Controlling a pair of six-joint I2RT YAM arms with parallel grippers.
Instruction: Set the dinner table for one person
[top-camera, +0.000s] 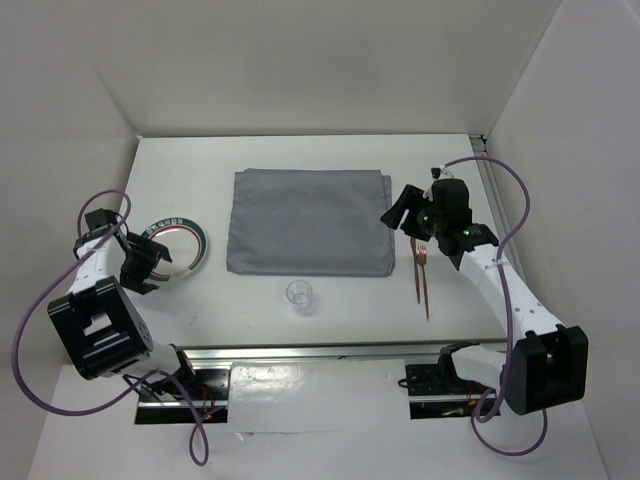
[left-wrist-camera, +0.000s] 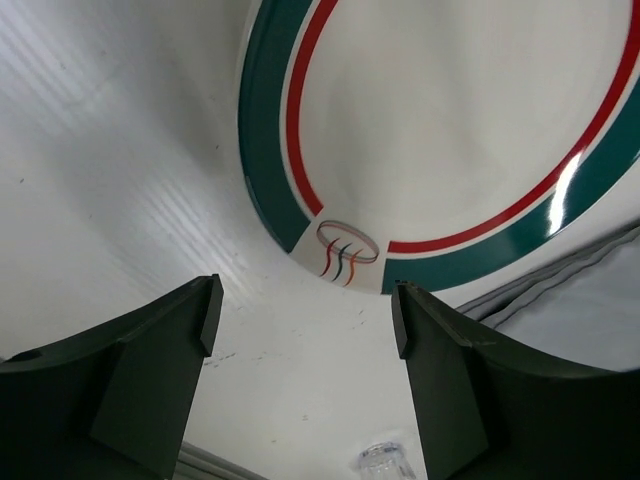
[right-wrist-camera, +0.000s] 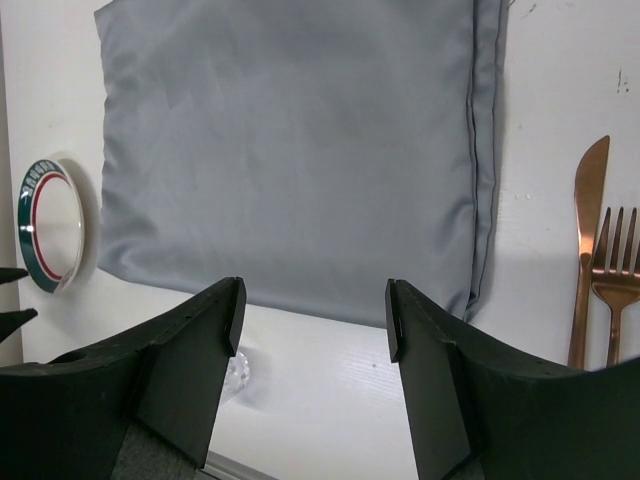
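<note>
At the left gripper (left-wrist-camera: 305, 320): stands open, jaws wide apart, nothing between them. Hovers low over the desk (top-camera: 260, 310), just short of the plate (left-wrist-camera: 265, 130), green-and-red rim straight ahead and near. Farther ahead and off to one side, an edge of the grey mat (top-camera: 305, 220); at the bottom of the wrist view, the top of the small clear glass (top-camera: 300, 296). At the right gripper (right-wrist-camera: 315, 310): likewise open and empty, raised above the desk beside the mat's right edge, with the copper knife (right-wrist-camera: 585, 250) and fork (right-wrist-camera: 615, 260) side by side on bare desk just off to its right. Underneath both grippers, spreads white, flat and matte as far as the silver rail (top-camera: 300, 350) on the arms' side. Probably handles as a stiff, heavy, fixed surface: nothing there to take hold of, only to set things down on, and smooth enough to let pieces slide. As for the plate, likely hard, glossy, slippery and breakable; best pinched at the raised rim nearest the left gripper, not on the flat centre.
</note>
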